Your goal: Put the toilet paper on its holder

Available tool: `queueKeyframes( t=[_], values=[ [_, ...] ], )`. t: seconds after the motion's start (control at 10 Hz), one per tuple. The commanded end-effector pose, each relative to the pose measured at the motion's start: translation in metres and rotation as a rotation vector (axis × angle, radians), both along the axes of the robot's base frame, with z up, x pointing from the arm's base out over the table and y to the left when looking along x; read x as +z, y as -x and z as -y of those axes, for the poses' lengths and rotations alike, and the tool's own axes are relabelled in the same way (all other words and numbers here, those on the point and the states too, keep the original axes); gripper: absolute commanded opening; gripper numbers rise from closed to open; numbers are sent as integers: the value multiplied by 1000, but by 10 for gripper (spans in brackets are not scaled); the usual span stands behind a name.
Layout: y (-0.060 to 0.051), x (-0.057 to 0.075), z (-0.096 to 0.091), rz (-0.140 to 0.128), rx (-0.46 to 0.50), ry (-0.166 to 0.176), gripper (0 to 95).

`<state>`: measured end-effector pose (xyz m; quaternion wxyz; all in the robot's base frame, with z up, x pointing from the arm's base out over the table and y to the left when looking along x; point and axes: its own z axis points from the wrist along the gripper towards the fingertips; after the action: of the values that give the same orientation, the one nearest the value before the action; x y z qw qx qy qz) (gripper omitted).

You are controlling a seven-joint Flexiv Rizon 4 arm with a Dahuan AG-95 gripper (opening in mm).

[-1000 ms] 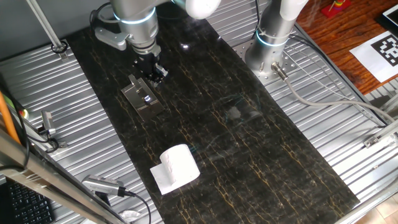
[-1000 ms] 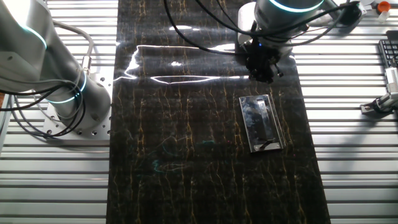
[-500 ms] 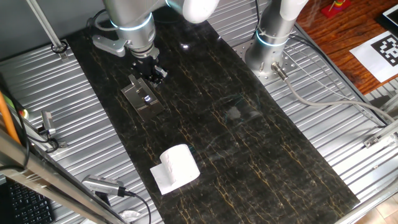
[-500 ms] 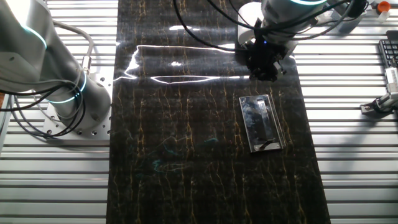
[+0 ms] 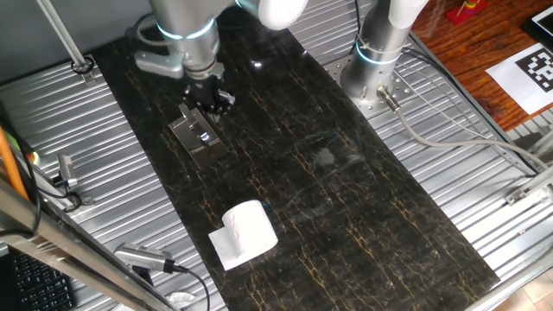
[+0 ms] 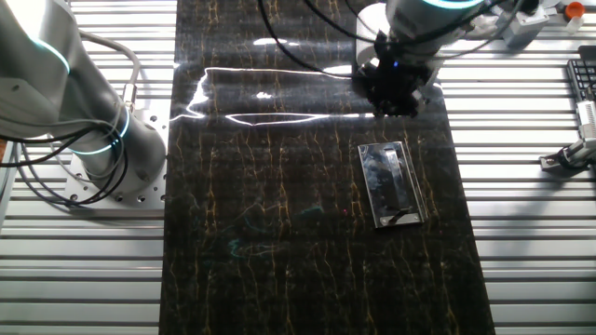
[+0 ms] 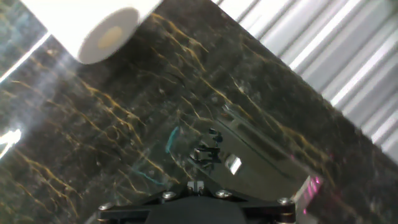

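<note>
The toilet paper (image 5: pixel 251 231), a white roll with a loose sheet, lies on its side on the dark mat near the front; the hand view shows its end (image 7: pixel 93 25) at the top left. It is out of the other fixed view. The holder (image 5: pixel 197 136), a shiny grey plate with a short peg, lies flat on the mat; it also shows in the other fixed view (image 6: pixel 391 183) and the hand view (image 7: pixel 249 154). My gripper (image 5: pixel 212 101) hovers just past the holder's far end (image 6: pixel 396 100), its fingertips together and holding nothing (image 7: pixel 196 186).
A second robot's round silver base (image 5: pixel 371 79) stands at the mat's far right edge, also seen in the other fixed view (image 6: pixel 102 167). Ribbed metal table (image 5: pixel 484 207) surrounds the dark mat (image 5: pixel 346 199). Cables and clamps lie along the table's edges.
My hand has turned slightly above the holder's far end. The roll and the holder have not moved.
</note>
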<state>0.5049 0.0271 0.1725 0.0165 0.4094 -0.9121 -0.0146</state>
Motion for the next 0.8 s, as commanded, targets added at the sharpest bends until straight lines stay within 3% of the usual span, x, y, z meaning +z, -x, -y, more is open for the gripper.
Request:
queueKeyframes(
  t=[0.1,0.2,0.3,0.4,0.5,0.8],
  values=[
    [-7,-2,-46,-1,50,16,190],
    [-7,-6,-66,-7,67,26,190],
    [-8,-13,-85,-2,117,17,380],
    [-7,-18,-102,3,129,14,380],
    [-7,-28,-128,23,144,13,570],
    [2,-44,-175,53,187,-18,570]
  ],
)
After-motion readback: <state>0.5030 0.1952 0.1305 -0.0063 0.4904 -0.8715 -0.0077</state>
